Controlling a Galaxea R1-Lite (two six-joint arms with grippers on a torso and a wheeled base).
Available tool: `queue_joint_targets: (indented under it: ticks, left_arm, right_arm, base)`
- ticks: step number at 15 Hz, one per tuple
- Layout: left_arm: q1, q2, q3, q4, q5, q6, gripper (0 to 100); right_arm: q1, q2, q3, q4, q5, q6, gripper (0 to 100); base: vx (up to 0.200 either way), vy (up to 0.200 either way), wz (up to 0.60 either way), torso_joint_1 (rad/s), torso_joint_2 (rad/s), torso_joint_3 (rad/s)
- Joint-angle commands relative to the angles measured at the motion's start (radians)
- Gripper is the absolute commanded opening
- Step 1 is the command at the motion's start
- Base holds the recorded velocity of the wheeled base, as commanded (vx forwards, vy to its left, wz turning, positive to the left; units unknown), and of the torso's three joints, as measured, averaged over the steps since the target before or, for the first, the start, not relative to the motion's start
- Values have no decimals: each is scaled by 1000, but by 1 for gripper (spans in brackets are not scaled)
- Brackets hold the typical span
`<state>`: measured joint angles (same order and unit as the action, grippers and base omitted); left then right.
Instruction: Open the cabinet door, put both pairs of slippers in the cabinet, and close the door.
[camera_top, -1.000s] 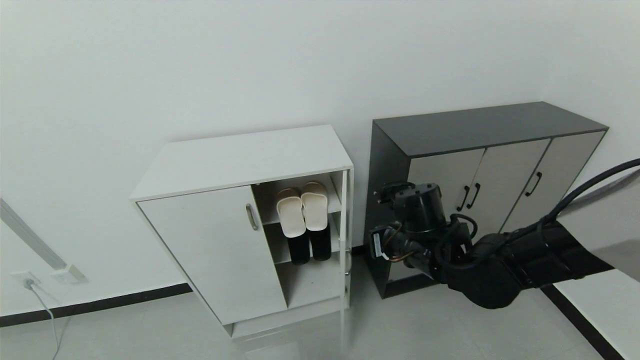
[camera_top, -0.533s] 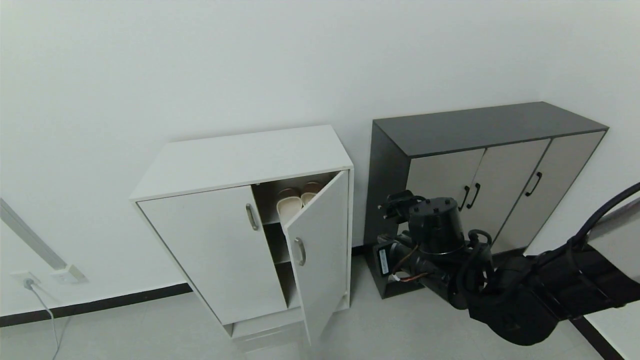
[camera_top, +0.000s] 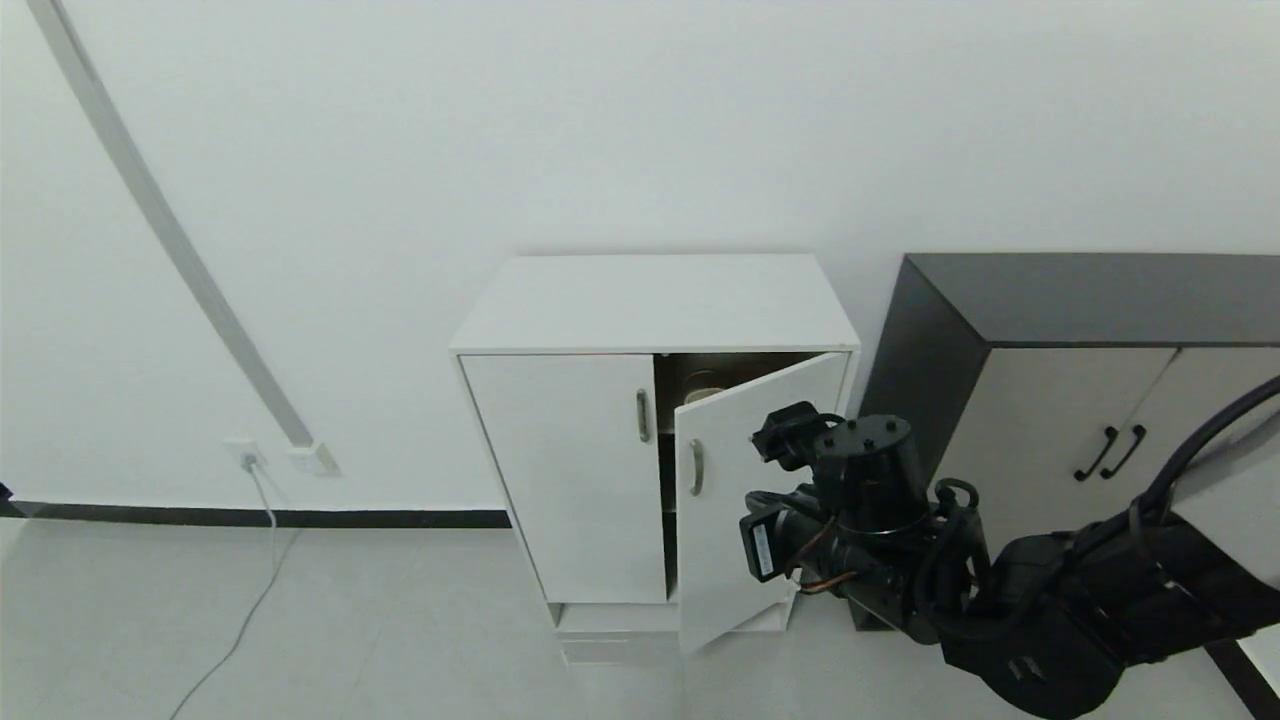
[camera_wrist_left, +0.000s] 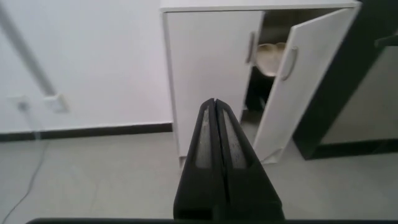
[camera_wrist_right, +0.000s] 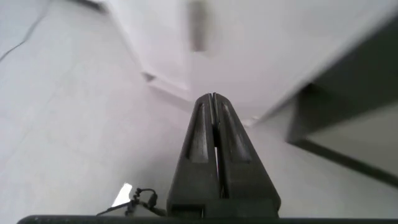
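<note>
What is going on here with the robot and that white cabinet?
On the white cabinet, the right door stands ajar, not yet shut, while the left door is closed. A pale slipper shows on a shelf through the gap. The right claw, shut and empty, points at the ajar door's lower part; whether it touches cannot be told. The left claw is also shut and empty, back from the cabinet.

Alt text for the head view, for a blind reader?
White two-door cabinet against the wall, its right door ajar with a pale slipper visible inside. The right arm sits before that door, beside a dark cabinet.
</note>
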<state>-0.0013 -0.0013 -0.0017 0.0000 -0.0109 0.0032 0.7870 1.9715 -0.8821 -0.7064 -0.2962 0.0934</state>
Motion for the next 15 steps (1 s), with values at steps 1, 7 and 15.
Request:
queue_joint_targets:
  ticks: [1,7,15]
  left_arm:
    - [0,1,0,0,0,0,0]
    - [0,1,0,0,0,0,0]
    - [0,1,0,0,0,0,0]
  right_arm:
    - [-2,10,28,-36,11,0,0]
    - [-5,24,218,-283,49,0,0]
    - [-2,32,450,-515,72,0,0]
  base:
    - [0,0,0,0,0,0]
    - [0,0,0,0,0,0]
    - [125,0,0,-2,0,2]
